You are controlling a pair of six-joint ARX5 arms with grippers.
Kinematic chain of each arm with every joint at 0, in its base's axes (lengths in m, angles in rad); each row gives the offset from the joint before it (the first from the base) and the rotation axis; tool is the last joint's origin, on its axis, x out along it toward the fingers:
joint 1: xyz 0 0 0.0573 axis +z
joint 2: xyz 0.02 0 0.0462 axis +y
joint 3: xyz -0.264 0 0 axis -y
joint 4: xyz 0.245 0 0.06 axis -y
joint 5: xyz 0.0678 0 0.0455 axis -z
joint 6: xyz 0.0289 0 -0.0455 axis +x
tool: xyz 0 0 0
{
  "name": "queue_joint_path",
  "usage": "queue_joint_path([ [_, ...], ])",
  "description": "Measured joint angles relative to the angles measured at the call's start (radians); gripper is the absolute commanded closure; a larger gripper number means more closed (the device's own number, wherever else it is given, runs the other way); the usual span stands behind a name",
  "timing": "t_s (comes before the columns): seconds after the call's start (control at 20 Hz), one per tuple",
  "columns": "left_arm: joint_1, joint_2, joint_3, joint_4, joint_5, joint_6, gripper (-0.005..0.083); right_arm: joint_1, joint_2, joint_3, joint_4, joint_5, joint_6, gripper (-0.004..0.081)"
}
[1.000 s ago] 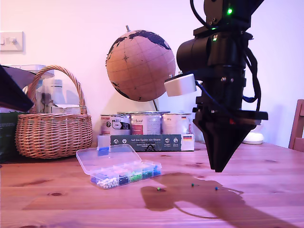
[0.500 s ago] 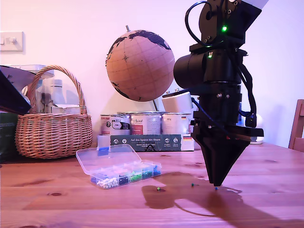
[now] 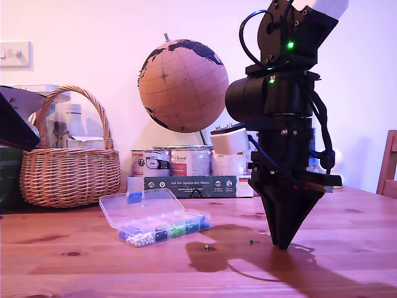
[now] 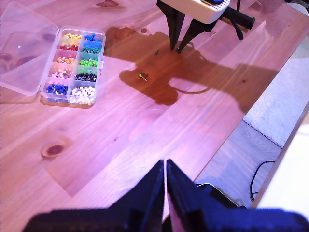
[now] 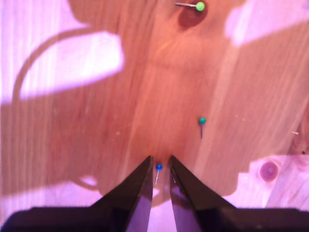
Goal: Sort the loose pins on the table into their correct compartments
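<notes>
Two loose green pins lie on the table (image 3: pixel 93 267): a light green one (image 3: pixel 206 248) (image 4: pixel 140 76) (image 5: pixel 200 6) and a darker one (image 3: pixel 251 241) (image 4: pixel 156 51) (image 5: pixel 202 120). The blue pin (image 5: pixel 158 167) lies between the slightly parted fingertips of my second gripper (image 5: pixel 159 162) (image 3: pixel 283 247) (image 4: pixel 176 49), which points straight down at the wood. The tip hides this pin in the exterior view. The clear box of compartments (image 3: pixel 164 226) (image 4: pixel 75 67) stands open at the exterior view's left of the pins. My first gripper (image 4: pixel 165 164) hangs shut high above the table, holding nothing.
A wicker basket (image 3: pixel 69 167), a globe (image 3: pixel 183 85), tins (image 3: pixel 189 162) and a dark carton (image 3: pixel 198 185) line the back. A chair (image 3: pixel 389 164) shows at the exterior view's right edge. The first wrist view shows the table's edge with floor and a cable (image 4: pixel 256 179) beyond.
My second gripper has come down from above the table until its tip reaches the wood at the blue pin, which the exterior view no longer shows.
</notes>
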Motion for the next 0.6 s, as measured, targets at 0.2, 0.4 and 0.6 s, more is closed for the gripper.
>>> queue_joint_path([
  [0.2, 0.000, 0.000, 0.000, 0.000, 0.000, 0.000, 0.0797, 0.000, 0.000, 0.000, -0.023, 0.000, 0.000, 0.0676],
  [0.4, 0.000, 0.000, 0.000, 0.000, 0.000, 0.000, 0.0797, 0.000, 0.000, 0.000, -0.021, 0.000, 0.000, 0.0676],
  [0.6, 0.000, 0.000, 0.000, 0.000, 0.000, 0.000, 0.0797, 0.000, 0.000, 0.000, -0.021, 0.008, 0.000, 0.0696],
])
